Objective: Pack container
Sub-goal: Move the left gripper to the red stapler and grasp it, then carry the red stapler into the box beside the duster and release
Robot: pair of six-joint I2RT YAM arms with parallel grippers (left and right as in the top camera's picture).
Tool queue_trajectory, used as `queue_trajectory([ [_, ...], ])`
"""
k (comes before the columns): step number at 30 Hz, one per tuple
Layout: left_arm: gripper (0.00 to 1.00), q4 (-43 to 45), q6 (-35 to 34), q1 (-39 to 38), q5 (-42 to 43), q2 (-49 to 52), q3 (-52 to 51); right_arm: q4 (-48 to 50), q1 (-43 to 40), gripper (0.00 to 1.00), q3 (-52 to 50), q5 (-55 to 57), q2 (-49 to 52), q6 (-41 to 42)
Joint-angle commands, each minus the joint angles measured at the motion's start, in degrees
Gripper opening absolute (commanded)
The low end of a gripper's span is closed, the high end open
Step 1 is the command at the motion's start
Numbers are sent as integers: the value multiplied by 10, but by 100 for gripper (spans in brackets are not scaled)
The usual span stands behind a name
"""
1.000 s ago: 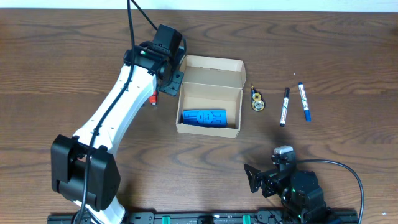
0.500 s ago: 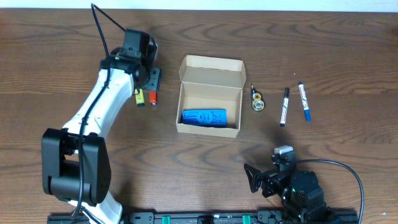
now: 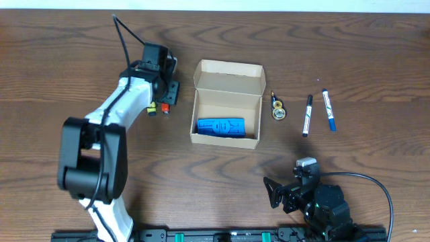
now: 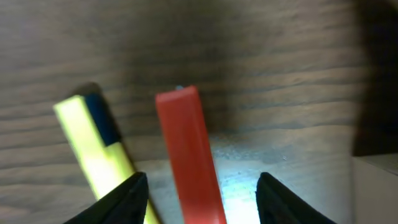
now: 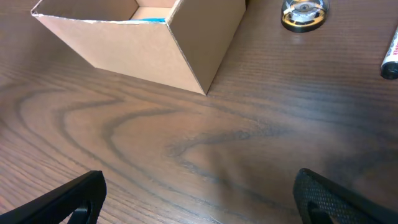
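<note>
The tan cardboard container [image 3: 226, 101] stands open at the table's middle, flap lid up, with a blue object [image 3: 220, 126] inside; its corner shows in the right wrist view [image 5: 186, 56]. My left gripper [image 3: 164, 99] is open, low over a red marker [image 4: 186, 155] that lies between its fingers, with a yellow marker [image 4: 99, 149] beside the left finger. Both markers peek out in the overhead view [image 3: 157, 107]. My right gripper [image 3: 285, 195] is open and empty near the front edge.
Right of the container lie a small gold and black item [image 3: 277, 107], a black marker [image 3: 308, 115] and a blue marker [image 3: 328, 109]. The gold item [image 5: 303, 14] and a marker tip [image 5: 390, 59] show in the right wrist view.
My left arm swung left away from the container's back corner, then came down over the red and yellow markers. The right arm has not moved.
</note>
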Motion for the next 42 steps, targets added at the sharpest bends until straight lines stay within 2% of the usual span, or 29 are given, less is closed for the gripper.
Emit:
queue_trajectory([
  [1,56,11,-3,0,3,24,-5,-1,6,99,-7,-2,-4,8],
  [5,54,19,-9,0,3,37,-5,-1,6,99,-7,-2,-4,8],
  [10,46,19,-13,-2,3,51,-5,-1,6,99,-7,-2,-4,8],
  [13,38,22,-13,-2,3,51,-5,-1,6,99,-7,-2,-4,8],
  [18,35,21,-13,-2,3,50,-5,-1,6,99,-7,-2,-4,8],
  [25,15,17,-13,-2,3,43,2,-1,6,99,-7,-2,-4,8],
  [28,10,7,-12,-2,0,34,14,-1,6,99,-7,-2,-4,8],
  [32,9,-12,-5,-2,-19,7,38,-1,6,99,-7,-2,-4,8],
  [37,6,-46,44,-2,-34,-53,76,-1,6,99,-7,-2,-4,8],
  [42,6,-61,135,-6,37,-132,91,-1,6,99,-7,-2,-4,8],
])
